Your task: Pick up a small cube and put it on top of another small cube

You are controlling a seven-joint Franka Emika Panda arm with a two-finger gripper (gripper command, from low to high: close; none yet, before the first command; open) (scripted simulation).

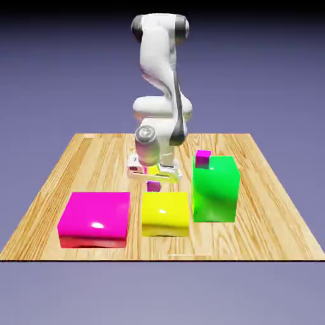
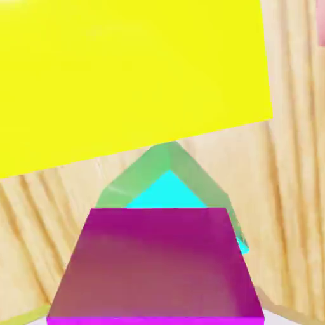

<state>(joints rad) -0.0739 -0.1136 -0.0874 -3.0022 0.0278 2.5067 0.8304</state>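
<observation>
My gripper (image 1: 153, 180) is shut on the tiny violet-purple cube (image 1: 153, 186), which hangs just behind the big yellow block (image 1: 165, 213). In the hand view this cube (image 2: 155, 263) fills the bottom and hides most of both fingertips. Directly past it the tiny cyan cube (image 2: 168, 190) rests on the wooden table, a corner turned toward the yellow block (image 2: 127, 76). The held cube sits above the cyan cube, and I cannot tell whether they touch. In the exterior view the cyan cube is hidden behind the yellow block.
A tall green block (image 1: 216, 188) stands at the exterior view's right with a tiny pinker-magenta cube (image 1: 202, 158) on its top. A big flat magenta block (image 1: 95, 219) lies left of the yellow block. The table's front edge (image 1: 159, 259) runs close before the blocks.
</observation>
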